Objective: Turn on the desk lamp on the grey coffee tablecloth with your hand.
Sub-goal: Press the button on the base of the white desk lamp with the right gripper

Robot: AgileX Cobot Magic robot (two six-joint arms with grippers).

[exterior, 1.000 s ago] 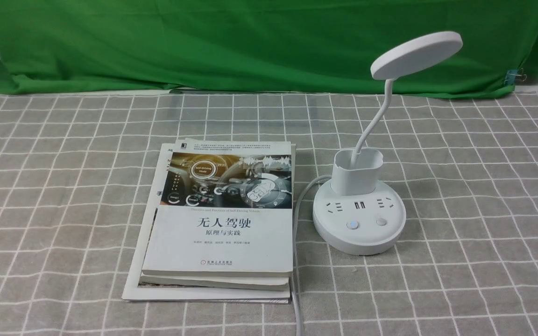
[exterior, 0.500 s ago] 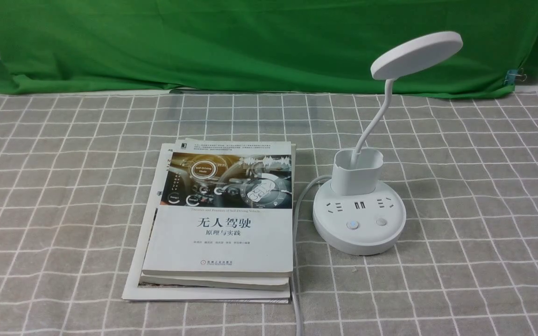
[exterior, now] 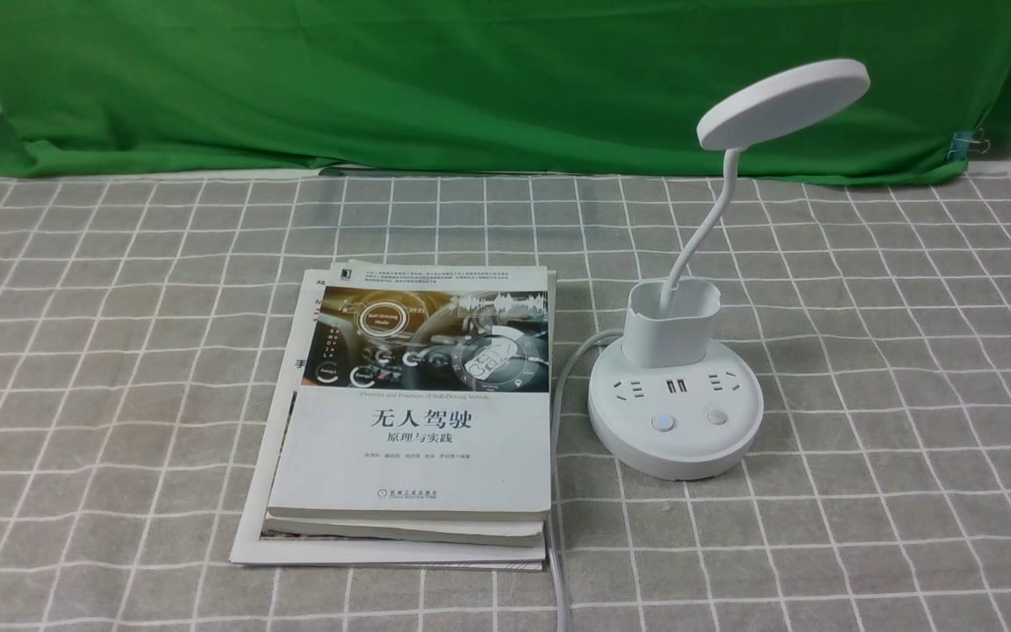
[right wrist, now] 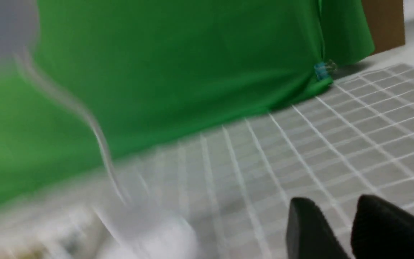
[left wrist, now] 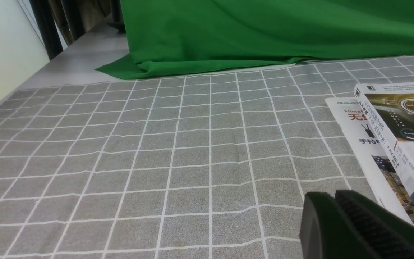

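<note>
The white desk lamp [exterior: 675, 421] stands right of centre on the grey coffee tablecloth [exterior: 119, 351], its disc head [exterior: 782, 104] raised on the bendy neck and unlit. Two round buttons [exterior: 663, 423] sit on the base front. No arm shows in the front view. In the left wrist view my left gripper [left wrist: 331, 196] is shut and empty, low over the cloth beside the books. In the right wrist view my right gripper [right wrist: 336, 203] is open and empty over the cloth. The lamp [right wrist: 99, 136] shows there as a motion-blurred white shape some way off from the gripper.
A stack of books [exterior: 418, 412] lies left of the lamp and also shows in the left wrist view [left wrist: 401, 126]. The lamp's white cable [exterior: 558, 395] runs between them toward the front edge. A green backdrop [exterior: 470, 79] hangs behind, with a blue clip [exterior: 962, 142].
</note>
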